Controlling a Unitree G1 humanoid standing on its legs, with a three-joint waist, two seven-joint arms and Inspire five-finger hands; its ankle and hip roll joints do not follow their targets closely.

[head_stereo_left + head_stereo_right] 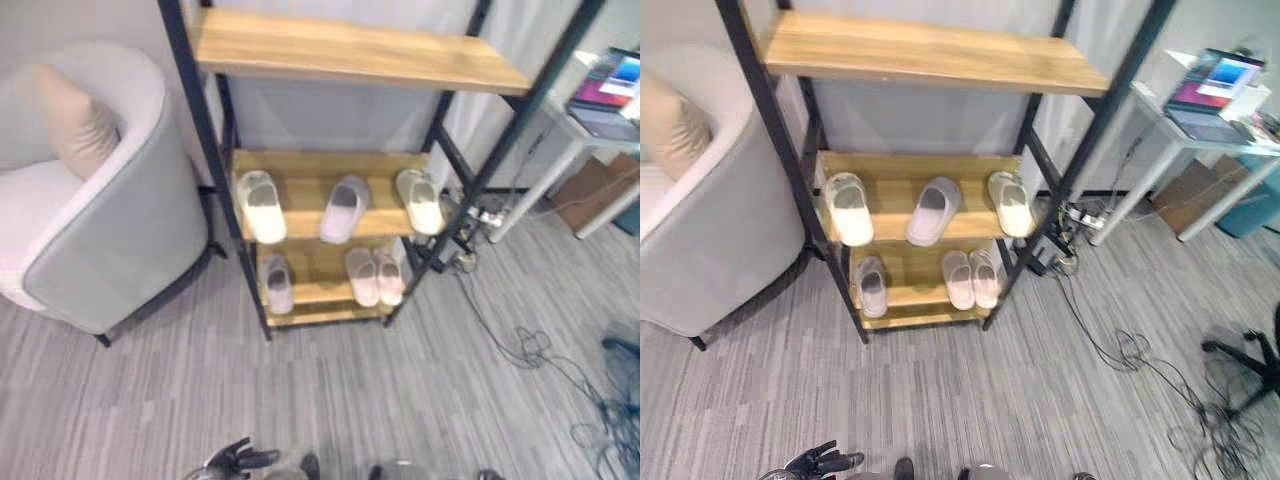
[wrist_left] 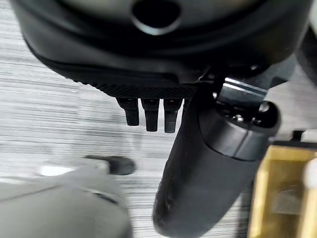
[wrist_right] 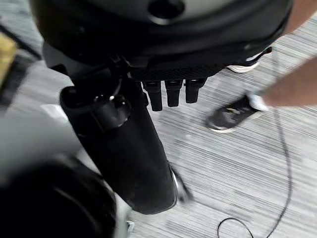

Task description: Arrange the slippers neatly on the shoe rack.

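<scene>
- The left hand (image 2: 208, 163) hangs low over the grey floor (image 1: 330, 400) with its fingers (image 2: 151, 116) straight and relaxed, and it holds nothing; its tips also show at the bottom edge of the left eye view.
- The right hand (image 3: 124, 148) hangs likewise, its fingers (image 3: 173, 94) slack and empty; a person's leg and dark shoe (image 3: 230, 116) stand on the floor just past it.
- Both hands are well apart from the shoe rack (image 1: 190, 110), a dark-framed stand with wooden shelves between a grey armchair (image 1: 110, 220) and a white desk (image 1: 590, 130).
- The middle shelf (image 1: 300, 170) carries three slippers: a white one (image 1: 262, 207) on the left, a grey one (image 1: 344, 208) tilted in the middle, and a white one (image 1: 420, 200) on the right, each apart from the others.
- The bottom shelf (image 1: 315, 295) holds a lone grey slipper (image 1: 276, 283) on the left and a pinkish pair (image 1: 374, 276) lying side by side on the right.
- The slippers look soft and open-backed, light enough to lift with a gentle pinch at the heel edge.
- The step in hand seems to be an approach or a check of the rack; no slipper lies on the floor in view.
- To do it well, the robot should come close and square to the rack, keep the arms clear of the frame posts, then turn the tilted grey slipper straight and pair like with like.
</scene>
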